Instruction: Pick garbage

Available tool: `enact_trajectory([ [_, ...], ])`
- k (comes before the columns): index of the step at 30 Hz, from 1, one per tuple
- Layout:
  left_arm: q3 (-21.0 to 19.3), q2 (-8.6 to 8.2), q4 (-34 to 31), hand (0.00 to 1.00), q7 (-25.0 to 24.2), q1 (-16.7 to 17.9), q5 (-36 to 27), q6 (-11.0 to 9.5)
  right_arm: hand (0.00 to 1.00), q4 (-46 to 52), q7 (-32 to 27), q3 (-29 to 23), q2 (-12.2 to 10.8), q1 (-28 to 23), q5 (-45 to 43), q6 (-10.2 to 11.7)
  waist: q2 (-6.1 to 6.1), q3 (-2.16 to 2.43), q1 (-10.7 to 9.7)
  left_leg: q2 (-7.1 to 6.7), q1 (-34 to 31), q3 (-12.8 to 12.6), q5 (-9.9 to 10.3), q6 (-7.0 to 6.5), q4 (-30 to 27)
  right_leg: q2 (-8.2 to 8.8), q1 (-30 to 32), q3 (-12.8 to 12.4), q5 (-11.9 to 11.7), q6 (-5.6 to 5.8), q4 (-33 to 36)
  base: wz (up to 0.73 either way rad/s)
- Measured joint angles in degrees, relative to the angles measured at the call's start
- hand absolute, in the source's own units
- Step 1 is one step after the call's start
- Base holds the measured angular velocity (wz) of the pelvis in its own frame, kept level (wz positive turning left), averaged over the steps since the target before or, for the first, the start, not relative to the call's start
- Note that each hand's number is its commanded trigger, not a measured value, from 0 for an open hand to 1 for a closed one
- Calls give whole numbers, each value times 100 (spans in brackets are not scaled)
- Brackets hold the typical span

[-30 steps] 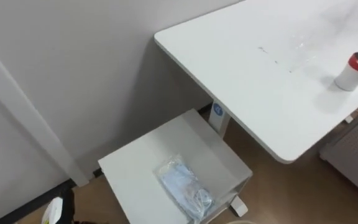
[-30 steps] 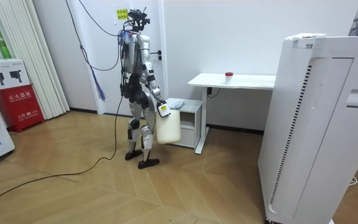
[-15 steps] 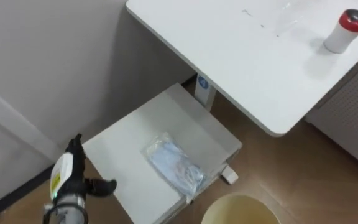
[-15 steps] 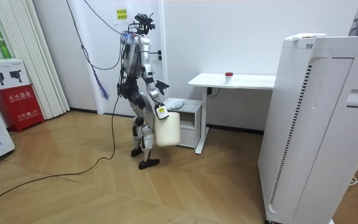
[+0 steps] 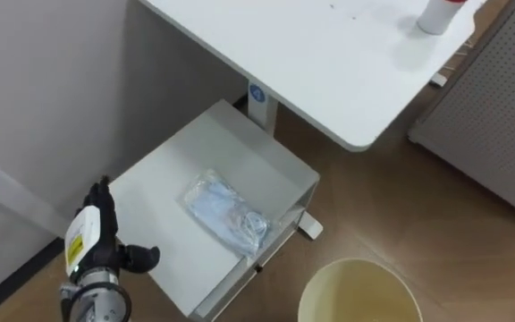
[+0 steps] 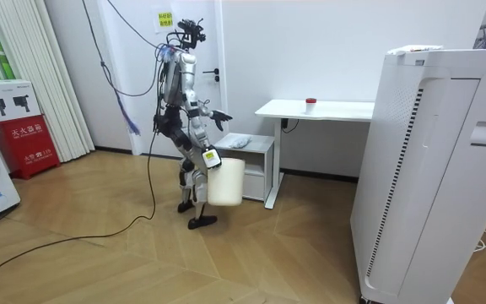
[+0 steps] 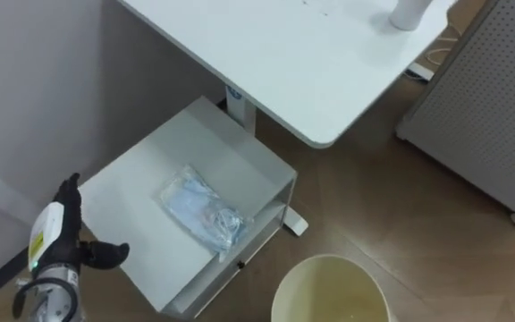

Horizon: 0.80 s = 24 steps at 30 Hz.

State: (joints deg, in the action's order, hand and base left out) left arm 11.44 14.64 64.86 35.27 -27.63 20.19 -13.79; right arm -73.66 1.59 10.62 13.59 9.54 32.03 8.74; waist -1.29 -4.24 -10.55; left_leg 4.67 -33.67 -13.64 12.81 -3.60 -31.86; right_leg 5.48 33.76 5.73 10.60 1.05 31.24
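Garbage: a crumpled clear wrapper (image 5: 226, 213) with pale blue inside. It lies flat on top of the low white cabinet (image 5: 155, 192), toward the front edge, and nothing is touching it.

My left hand (image 5: 92, 234) is raised at the cabinet's left corner, well apart from the wrapper. Fingers are straight and close together, thumb stuck out sideways. It's holding nothing.

The cream bucket (image 5: 316, 286) sits low in front of me, mouth up, just off the cabinet's front corner. In the room view it hangs at my right hand (image 6: 210, 157).

The white table (image 5: 311, 63) stands above and behind the cabinet, with a white container (image 5: 434, 16) at its far end.

Step, as I judge it: the reach, with the pick not yet begun.

Next move: carry the left hand across the top to the wrapper, come down on it and pinch a fold. The film looks thin and slippery, so a grip on the bunched middle seems safer. Then over the bucket and let go.
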Motion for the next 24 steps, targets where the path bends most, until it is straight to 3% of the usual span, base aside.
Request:
enact_trajectory([
  [8, 374, 82, 63, 0, 104, -302, 203, 1, 100, 32, -19, 7, 18, 56, 150, -3, -5, -15, -239, -5, -311, -66, -6, -4, -72, -2, 379, -86, 10, 6, 99, -3],
  [12, 576, 159, 131, 0, 155, -442, 570, 5, 100, 227, -19, 100, 23, 65, 218, 1, 7, -30, -335, 76, -628, -56, 52, -5, -311, -19, 662, -44, 56, -28, 339, 2],
  [19, 689, 166, 274, 0, 210, -880, 1098, 15, 100, 328, 38, 201, 44, 98, 648, 0, 22, -117, -368, 175, -988, -77, 152, -1, -644, -55, 1060, -100, 157, -83, 680, -4],
  [24, 700, 186, 390, 0, 295, -1163, 1488, 27, 100, 534, 41, 329, 37, 112, 973, 1, 5, -165, -403, 332, -1409, -113, 266, 6, -1042, -112, 1482, -112, 213, -140, 977, -11],
])
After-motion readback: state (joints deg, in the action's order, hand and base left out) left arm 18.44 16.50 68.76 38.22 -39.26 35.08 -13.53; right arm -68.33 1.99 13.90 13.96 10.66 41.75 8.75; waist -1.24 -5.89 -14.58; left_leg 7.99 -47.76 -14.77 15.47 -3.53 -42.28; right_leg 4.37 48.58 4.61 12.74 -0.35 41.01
